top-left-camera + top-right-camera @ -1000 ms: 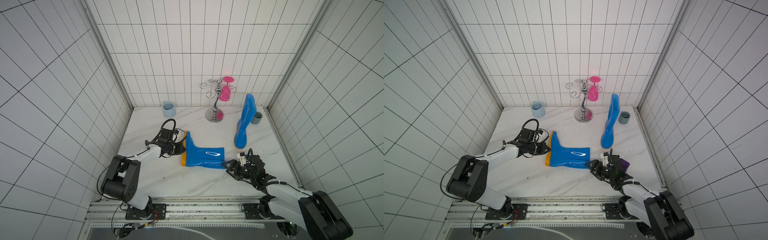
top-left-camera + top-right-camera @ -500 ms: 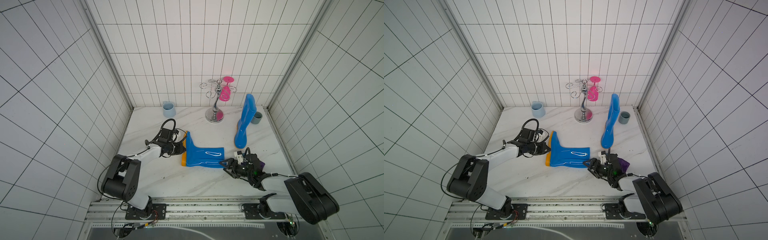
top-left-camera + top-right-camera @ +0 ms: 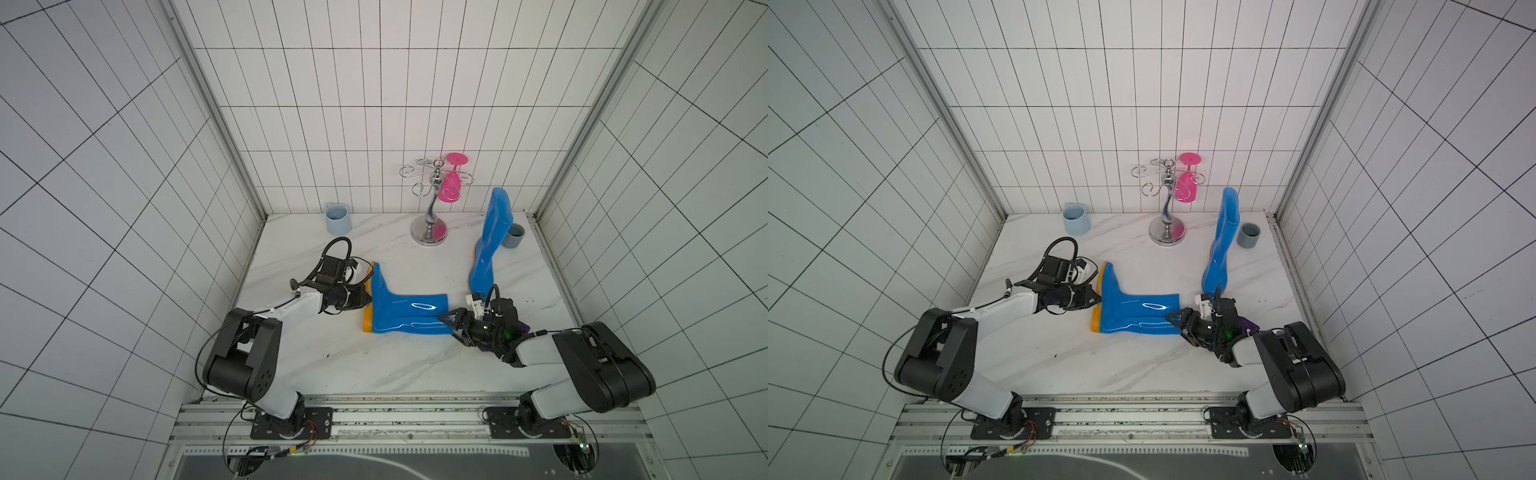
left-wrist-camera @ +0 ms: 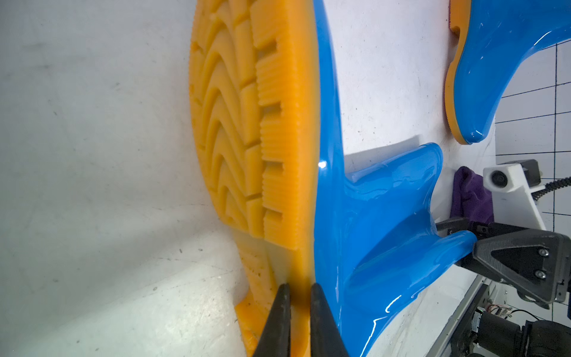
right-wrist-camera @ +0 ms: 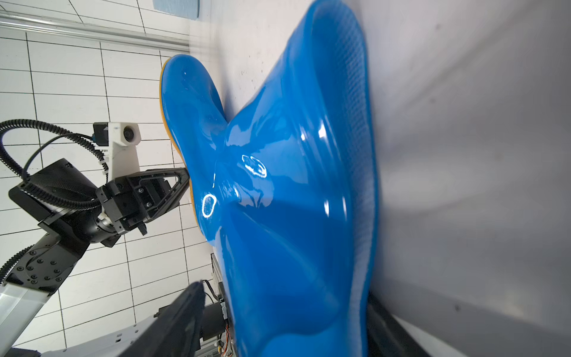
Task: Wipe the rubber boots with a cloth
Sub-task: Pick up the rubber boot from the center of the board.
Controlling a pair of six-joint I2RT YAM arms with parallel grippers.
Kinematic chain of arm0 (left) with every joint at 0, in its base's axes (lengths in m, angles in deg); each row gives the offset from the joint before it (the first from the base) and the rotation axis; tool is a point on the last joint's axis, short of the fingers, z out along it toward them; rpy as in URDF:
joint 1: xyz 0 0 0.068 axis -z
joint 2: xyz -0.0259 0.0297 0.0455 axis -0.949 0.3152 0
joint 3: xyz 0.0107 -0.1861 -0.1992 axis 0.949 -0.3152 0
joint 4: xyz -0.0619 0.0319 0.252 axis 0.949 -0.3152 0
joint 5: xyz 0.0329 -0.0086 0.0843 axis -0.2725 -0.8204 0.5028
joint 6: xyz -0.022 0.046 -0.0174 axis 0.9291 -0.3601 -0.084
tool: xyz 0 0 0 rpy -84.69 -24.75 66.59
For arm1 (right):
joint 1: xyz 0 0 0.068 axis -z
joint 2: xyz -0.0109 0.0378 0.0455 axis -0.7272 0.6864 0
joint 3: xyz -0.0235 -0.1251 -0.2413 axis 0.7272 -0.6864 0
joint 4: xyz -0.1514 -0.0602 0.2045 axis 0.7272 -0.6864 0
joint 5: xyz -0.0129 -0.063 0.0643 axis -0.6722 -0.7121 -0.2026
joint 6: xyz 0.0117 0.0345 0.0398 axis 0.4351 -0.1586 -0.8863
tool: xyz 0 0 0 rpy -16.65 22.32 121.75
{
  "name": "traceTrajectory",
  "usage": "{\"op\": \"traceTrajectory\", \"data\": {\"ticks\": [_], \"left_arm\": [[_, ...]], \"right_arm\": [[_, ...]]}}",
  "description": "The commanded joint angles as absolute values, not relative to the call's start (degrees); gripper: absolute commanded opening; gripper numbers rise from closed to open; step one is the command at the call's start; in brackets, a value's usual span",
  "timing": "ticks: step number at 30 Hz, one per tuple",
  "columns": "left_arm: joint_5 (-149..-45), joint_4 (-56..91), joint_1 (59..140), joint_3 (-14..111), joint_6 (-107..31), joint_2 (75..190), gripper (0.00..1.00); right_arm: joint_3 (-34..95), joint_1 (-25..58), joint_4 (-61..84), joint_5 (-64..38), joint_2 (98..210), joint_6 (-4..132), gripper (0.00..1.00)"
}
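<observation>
One rubber boot (image 3: 405, 316) (image 3: 1133, 311) lies on its side mid-table, orange sole toward the left. My left gripper (image 3: 368, 301) (image 4: 300, 290) is shut on that sole's rim near the heel. My right gripper (image 3: 446, 328) (image 5: 285, 293) is open, with one finger on each side of the lying boot's shaft opening and a gap showing on one side. The other rubber boot (image 3: 490, 241) (image 3: 1223, 241) stands upright at the back right. The purple cloth (image 3: 521, 332) (image 4: 471, 194) lies on the table just behind my right gripper, held by neither.
A light blue mug (image 3: 337, 219) stands at the back left. A chrome stand (image 3: 430, 224) with a hanging pink glass (image 3: 451, 187) is at the back middle. A grey cup (image 3: 514, 236) sits behind the upright boot. Tiled walls close three sides.
My right gripper has shifted slightly back at the lying boot's shaft opening and its arm has folded low. The left arm and both boots have stayed put.
</observation>
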State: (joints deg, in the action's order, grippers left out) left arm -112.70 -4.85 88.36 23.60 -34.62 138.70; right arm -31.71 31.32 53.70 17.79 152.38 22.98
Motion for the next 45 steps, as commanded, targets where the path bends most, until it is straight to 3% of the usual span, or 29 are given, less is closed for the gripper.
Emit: {"op": "traceTrajectory", "data": {"ticks": [1,7,10,15,17,22,32,45], "left_arm": [[-97.8,-11.1,85.8,21.2,-35.9,143.5,0.12],[-97.7,-11.3,85.8,21.3,-36.0,143.9,0.12],[-97.7,-11.4,85.6,21.5,-36.1,144.2,0.12],[-97.7,-11.4,85.6,21.6,-36.1,144.3,0.12],[-97.8,-11.4,85.7,21.6,-36.1,144.2,0.12],[-97.8,-11.5,85.6,21.7,-35.8,142.9,0.17],[-99.9,-10.5,85.6,21.7,-35.0,138.6,0.24],[-103.4,-8.6,85.7,20.7,-33.4,133.9,0.25]], "right_arm": [[-27.5,32.6,48.0,16.6,155.9,26.9,0.75],[-24.5,32.9,49.2,18.5,161.2,28.5,0.69],[-23.8,33.1,50.4,19.3,163.4,28.8,0.60],[-24.0,33.6,49.8,19.7,163.9,30.5,0.38],[-23.9,33.8,48.4,19.8,162.9,31.8,0.24],[-19.9,33.8,38.5,17.8,156.9,37.2,0.01],[0.2,30.9,10.3,7.0,146.5,53.0,0.00],[34.7,24.4,-19.8,-6.8,153.5,75.1,0.00]]}}
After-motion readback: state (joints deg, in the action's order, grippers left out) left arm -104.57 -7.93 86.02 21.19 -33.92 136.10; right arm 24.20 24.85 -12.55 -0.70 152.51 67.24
